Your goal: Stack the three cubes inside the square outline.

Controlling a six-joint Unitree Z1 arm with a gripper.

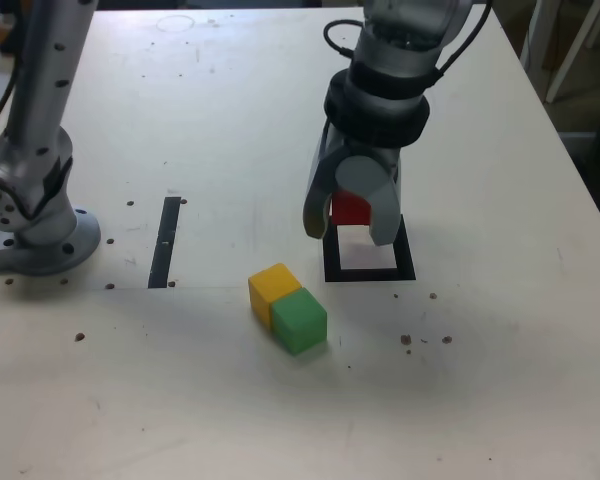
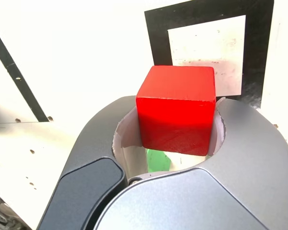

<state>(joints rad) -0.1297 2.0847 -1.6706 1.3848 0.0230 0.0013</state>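
The pincer (image 1: 352, 222) was clamped on the red block (image 1: 352, 207), its two grey jaws hugging opposite faces, and it hung just over the black square frame (image 1: 368, 270), the block clear of the table (image 1: 500, 330). In the wrist view the block (image 2: 177, 109) sat deep between the jaws with the frame's pale middle (image 2: 206, 52) beyond it, so block and frame did not look quite lined up.

To do this step well, the arm probably needed to bring the block squarely over the pale middle first, edges parallel to the frame, then lower it straight until it sat flat before letting go. Opening too early, or with the block overlapping the black border, could leave a crooked base for the other two.

The yellow block (image 1: 274, 287) and the green block (image 1: 300, 319) lay touching each other on the table, near the frame toward the exterior view's left. A thin black strip (image 1: 165, 243) lay further to that side, near the arm's base (image 1: 45, 245).
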